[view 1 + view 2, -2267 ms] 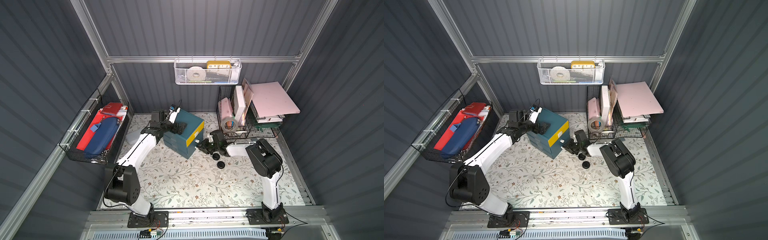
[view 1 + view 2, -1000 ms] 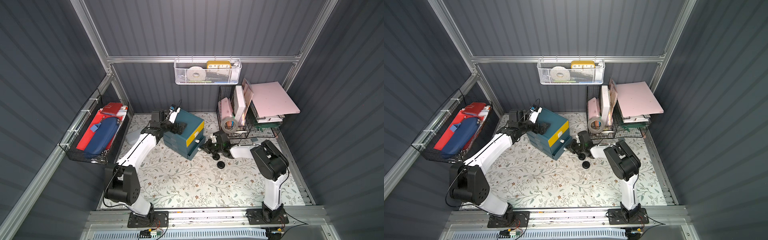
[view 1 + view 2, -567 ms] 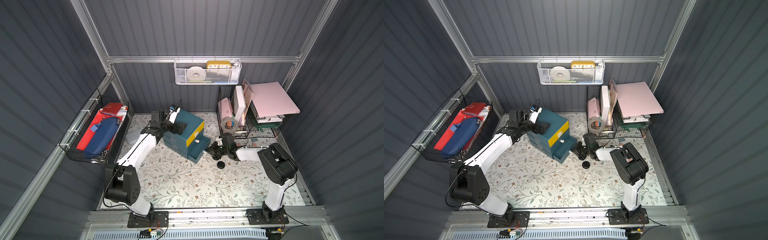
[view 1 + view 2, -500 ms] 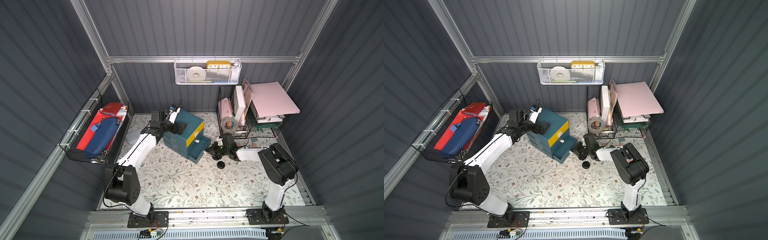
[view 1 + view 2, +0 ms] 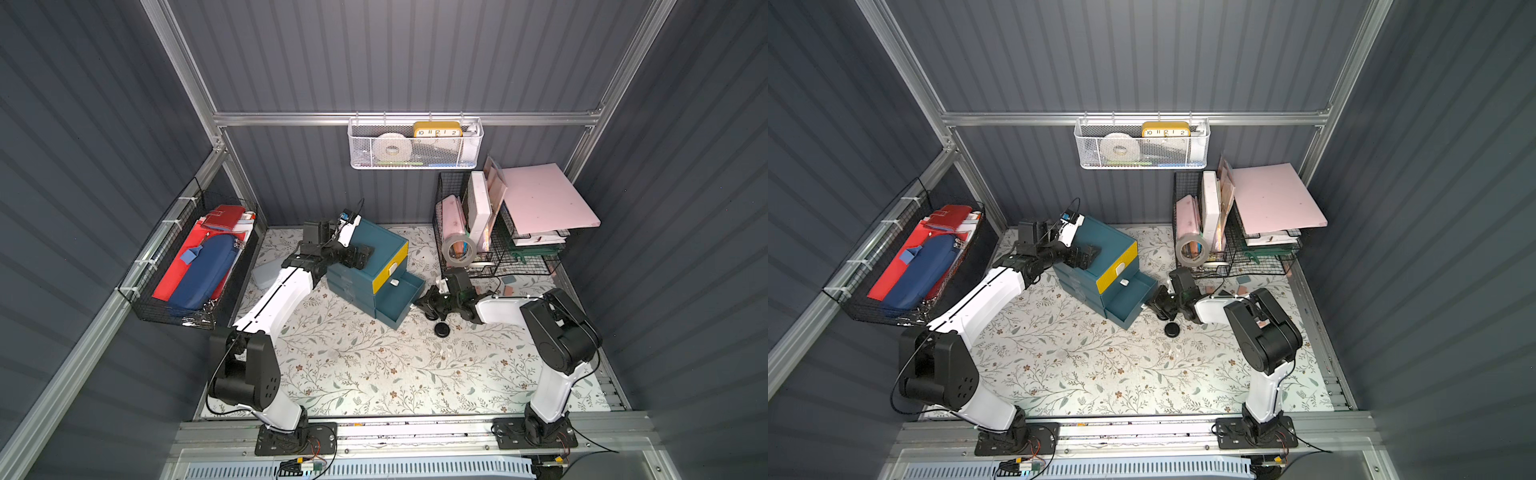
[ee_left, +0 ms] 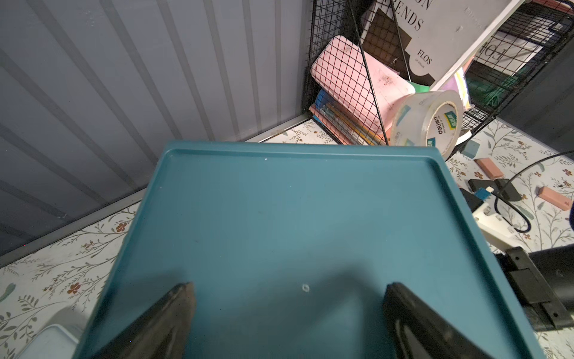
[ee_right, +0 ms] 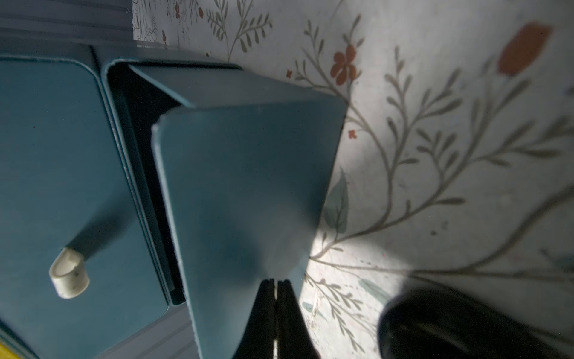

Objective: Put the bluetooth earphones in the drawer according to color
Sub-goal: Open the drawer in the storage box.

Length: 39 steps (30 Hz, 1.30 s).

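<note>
While the right fingers (image 7: 261, 326) are pressing together against the front of the pulled-out bottom drawer (image 5: 400, 298), with its handle hidden so that a pinch on it cannot be confirmed, the nearest earphone, a black case (image 5: 442, 330), is lying on the table (image 5: 353, 374) just beside that arm's wrist. From the fingertips it is sitting back toward the robot's side of the table and away from the cabinet (image 5: 374, 243), apart from the drawer front. It is showing as a round disc, so no long axis is asking for a turn of the wrist. The right arm is clearly the nearer one. The left fingers (image 6: 174, 310) are spreading wide over the cabinet's top, apparently resting on it and gripping nothing. By my judgement, the coming move is hinging on the right fingers backing off the drawer, opening, and reaching rearward and down to the case, with the open, seemingly empty drawer waiting just ahead.
</note>
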{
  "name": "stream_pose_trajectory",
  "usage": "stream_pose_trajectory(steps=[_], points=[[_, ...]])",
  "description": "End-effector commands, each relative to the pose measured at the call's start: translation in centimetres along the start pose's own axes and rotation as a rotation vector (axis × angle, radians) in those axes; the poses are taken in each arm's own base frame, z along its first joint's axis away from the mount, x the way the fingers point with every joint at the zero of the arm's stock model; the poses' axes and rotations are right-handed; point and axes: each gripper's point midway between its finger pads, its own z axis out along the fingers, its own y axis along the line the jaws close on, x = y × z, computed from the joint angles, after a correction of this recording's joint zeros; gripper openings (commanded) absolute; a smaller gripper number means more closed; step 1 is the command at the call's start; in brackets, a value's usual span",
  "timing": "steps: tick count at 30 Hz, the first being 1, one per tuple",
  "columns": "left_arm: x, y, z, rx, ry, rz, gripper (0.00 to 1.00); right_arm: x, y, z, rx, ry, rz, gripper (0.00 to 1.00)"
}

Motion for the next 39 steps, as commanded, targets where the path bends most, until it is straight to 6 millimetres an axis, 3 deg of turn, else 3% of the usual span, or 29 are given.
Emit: stream_pose_trajectory(steps=[1,8,14,19,26,31,39], points=[[6.1,-2.1,0.5,0.066,0.207,-0.113,1.0,-0.2,0.2,-0.7,0.003,-0.017,-0.009,0.05],[6.1,-2.1,0.4,0.067,0.207,-0.114,0.99,-0.5,1.2,-1.9,0.013,-0.037,-0.052,0.45],[6.2,-2.1,0.5,0.068,0.211,-0.114,0.99,-1.2,2.3,-4.3,0.073,-0.053,-0.152,0.6],[6.2,-2.2,0.5,0.068,0.209,-0.113,0.99,-1.6,1.6,-6.9,0.222,-0.073,-0.267,0.65],[6.1,-2.3,0.6,0.074,0.208,-0.116,0.99,-1.3,-3.6,-11.0,0.543,-0.068,-0.392,0.69],[6.1,-2.3,0.6,0.073,0.208,-0.115,0.99,0.3,-5.9,-11.3,0.629,0.001,-0.436,0.71],[6.1,-2.3,0.6,0.074,0.209,-0.115,0.99,2.4,-7.1,-10.1,0.723,0.068,-0.532,0.73]])
